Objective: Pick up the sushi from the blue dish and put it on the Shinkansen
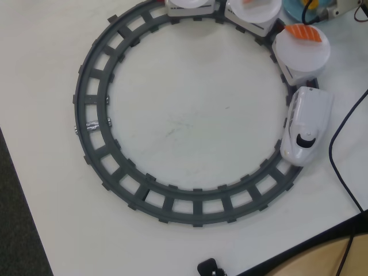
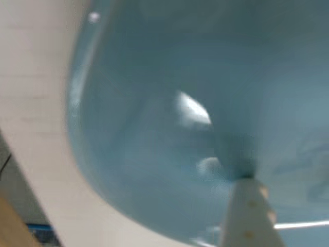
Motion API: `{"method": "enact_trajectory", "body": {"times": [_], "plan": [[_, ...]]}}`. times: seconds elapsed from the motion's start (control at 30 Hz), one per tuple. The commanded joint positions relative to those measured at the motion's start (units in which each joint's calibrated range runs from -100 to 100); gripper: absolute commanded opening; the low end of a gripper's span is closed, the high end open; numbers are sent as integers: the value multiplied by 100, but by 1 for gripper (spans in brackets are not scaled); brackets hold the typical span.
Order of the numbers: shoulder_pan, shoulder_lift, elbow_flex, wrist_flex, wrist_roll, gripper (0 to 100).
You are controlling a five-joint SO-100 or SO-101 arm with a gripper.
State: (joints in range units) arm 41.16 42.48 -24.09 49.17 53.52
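The blue dish (image 2: 154, 103) fills the blurred wrist view, and no sushi shows on the part I see. One white finger (image 2: 248, 216) of my gripper rises from the bottom edge with its tip close over the dish; the other finger is out of view. In the overhead view only a sliver of the dish (image 1: 294, 11) shows at the top edge, with a part of my arm (image 1: 345, 6) beside it. The Shinkansen (image 1: 305, 129) stands on the track's right side. Its first car's white plate (image 1: 302, 54) carries an orange-topped sushi (image 1: 303, 33).
The grey ring track (image 1: 92, 103) takes up most of the white table. Two more plate-topped cars (image 1: 253, 12) sit at the top edge. A black cable (image 1: 343, 172) runs down the right side. A small black object (image 1: 210, 268) lies at the front edge.
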Motion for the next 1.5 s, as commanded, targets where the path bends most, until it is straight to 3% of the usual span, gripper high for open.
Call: {"method": "enact_trajectory", "body": {"times": [0.0, 0.2, 0.6, 0.73, 1.1, 1.47], "plan": [[-40, -86, -141, 102, -19, 15], [-40, -236, -185, 830, -24, 2], [127, -1305, -141, 2036, -55, 2], [224, -1923, -42, 2422, -344, 2], [-40, -3518, 1116, 2379, -491, 2], [-1167, -5205, 2651, 2362, -491, 2]]}}
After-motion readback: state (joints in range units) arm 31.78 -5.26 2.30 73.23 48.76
